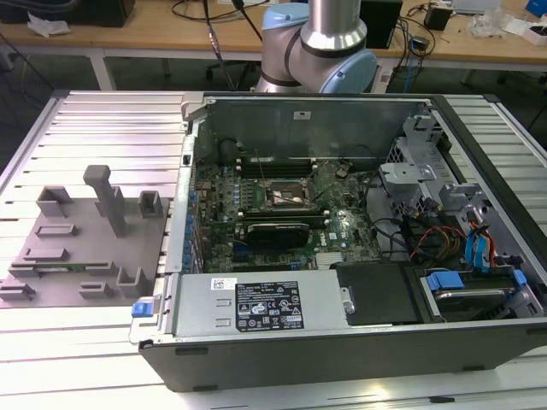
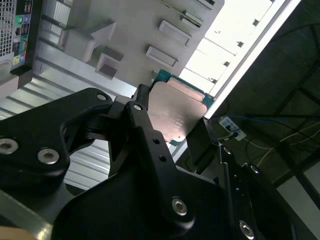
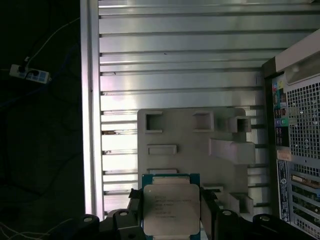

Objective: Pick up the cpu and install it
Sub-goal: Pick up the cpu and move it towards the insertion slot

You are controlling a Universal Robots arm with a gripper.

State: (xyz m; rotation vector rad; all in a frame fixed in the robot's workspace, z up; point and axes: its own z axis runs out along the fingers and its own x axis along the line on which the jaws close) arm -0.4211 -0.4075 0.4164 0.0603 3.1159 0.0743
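Slatted aluminium table (image 1: 111, 128) carries all items. An open computer case (image 1: 342, 350) lies on its side, occupying the middle and the exterior view's right of the table. The Universal Robots arm (image 1: 316, 43) rises at the far edge, behind the case. A grey fixture plate (image 1: 77, 256) with raised blocks and shallow pockets lies flat on the table, just beside the case on the exterior view's left. Inside the case, the green motherboard (image 1: 256, 184) covers the floor, with a silver power supply (image 1: 316, 299) along the near wall. The square black socket (image 1: 286, 198) with its metal frame sits near the middle of the board. In both wrist views the black gripper (image 2: 174, 115) is raised above the fixture plate, outside the case. Its fingers (image 2: 145, 117) are clamped on two opposite edges of the cpu (image 3: 171, 207). The cpu is held clear of the plate, its silvery top facing the first wrist view and its green rim showing.
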